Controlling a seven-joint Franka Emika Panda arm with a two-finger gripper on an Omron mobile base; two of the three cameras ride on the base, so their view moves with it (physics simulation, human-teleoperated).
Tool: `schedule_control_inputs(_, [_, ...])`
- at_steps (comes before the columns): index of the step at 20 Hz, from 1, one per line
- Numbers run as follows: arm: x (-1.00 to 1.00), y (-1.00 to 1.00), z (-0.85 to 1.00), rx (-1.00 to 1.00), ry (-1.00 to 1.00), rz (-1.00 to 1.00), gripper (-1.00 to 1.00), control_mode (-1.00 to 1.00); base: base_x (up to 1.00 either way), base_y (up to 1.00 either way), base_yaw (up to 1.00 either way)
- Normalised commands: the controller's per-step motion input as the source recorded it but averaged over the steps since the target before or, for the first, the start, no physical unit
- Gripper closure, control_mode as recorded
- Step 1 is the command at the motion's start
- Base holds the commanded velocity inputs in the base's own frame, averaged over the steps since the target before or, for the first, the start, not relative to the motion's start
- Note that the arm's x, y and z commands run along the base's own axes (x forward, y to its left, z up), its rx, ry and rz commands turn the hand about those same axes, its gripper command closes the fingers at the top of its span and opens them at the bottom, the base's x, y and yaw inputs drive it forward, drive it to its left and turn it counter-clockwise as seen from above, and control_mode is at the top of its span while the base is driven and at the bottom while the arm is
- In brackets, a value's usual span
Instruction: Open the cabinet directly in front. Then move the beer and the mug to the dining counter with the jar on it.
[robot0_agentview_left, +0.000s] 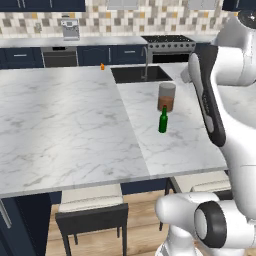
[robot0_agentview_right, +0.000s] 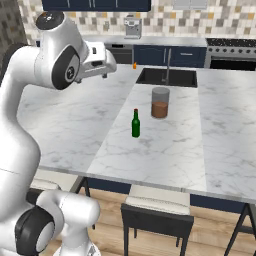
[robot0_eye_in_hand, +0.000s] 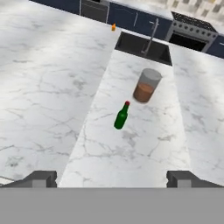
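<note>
Glossy veined marble dining counter (robot0_agentview_left: 65, 130), green glass beer (robot0_agentview_left: 163, 120), clear glass jar (robot0_agentview_left: 166, 97)

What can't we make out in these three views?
- Small orange thing on the dining counter: too small in every view to identify.
- Gripper: hand view cuts it at the bottom edge; just two fingertips.
- Beer label: too small.
- Jar contents: brown, otherwise unclear.

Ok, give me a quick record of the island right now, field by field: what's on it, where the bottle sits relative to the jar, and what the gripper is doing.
surface: dining counter, white marble with inset sink
beer: beer upright on the counter, nearer the camera than the jar, apart from it
jar: jar upright, between beer and sink
gripper: gripper open, empty, above the counter
mug: not placed on the counter
</note>
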Motion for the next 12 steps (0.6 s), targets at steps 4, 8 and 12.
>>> schedule_control_inputs(4, [-1.00,0.00,-0.09,0.00,-0.18,0.00,-1.00,-1.00,0.00,0.00,0.00])
schedule_control_inputs(8, [-1.00,0.00,0.00,0.00,-0.63,0.00,-1.00,-1.00,0.00,0.00,0.00])
schedule_control_inputs(12, [-0.45,0.00,0.00,0.00,-0.38,0.00,-1.00,-1.00,0.00,0.00,0.00])
